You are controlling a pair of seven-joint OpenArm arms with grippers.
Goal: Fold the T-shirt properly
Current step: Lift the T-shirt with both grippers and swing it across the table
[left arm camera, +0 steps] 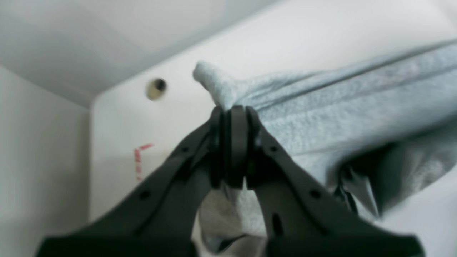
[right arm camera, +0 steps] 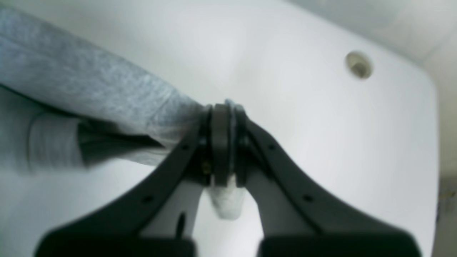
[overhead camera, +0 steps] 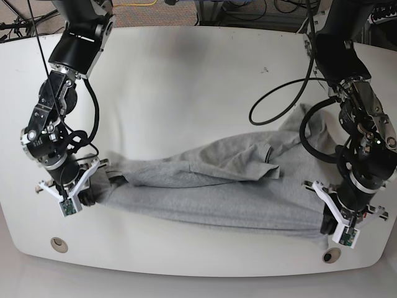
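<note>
Both pincers – left pincer (left arm camera: 234, 146) and right pincer (right arm camera: 223, 142) – are clamped on opposite ends of the T-shirt (overhead camera: 211, 192) stretched above the surface (overhead camera: 186, 74) – keep tension even while laying it flat.

Both arms low and spread wide
Left gripper (left arm camera: 234, 146) and right gripper (right arm camera: 223, 144) each have jaws pressed together, pinching grey cloth.

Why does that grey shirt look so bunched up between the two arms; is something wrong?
The T-shirt is not flat: it hangs stretched and rumpled between the left gripper and right gripper, each shut on an edge. One part trails crumpled toward the far side on the white table. No damage shows.
</note>
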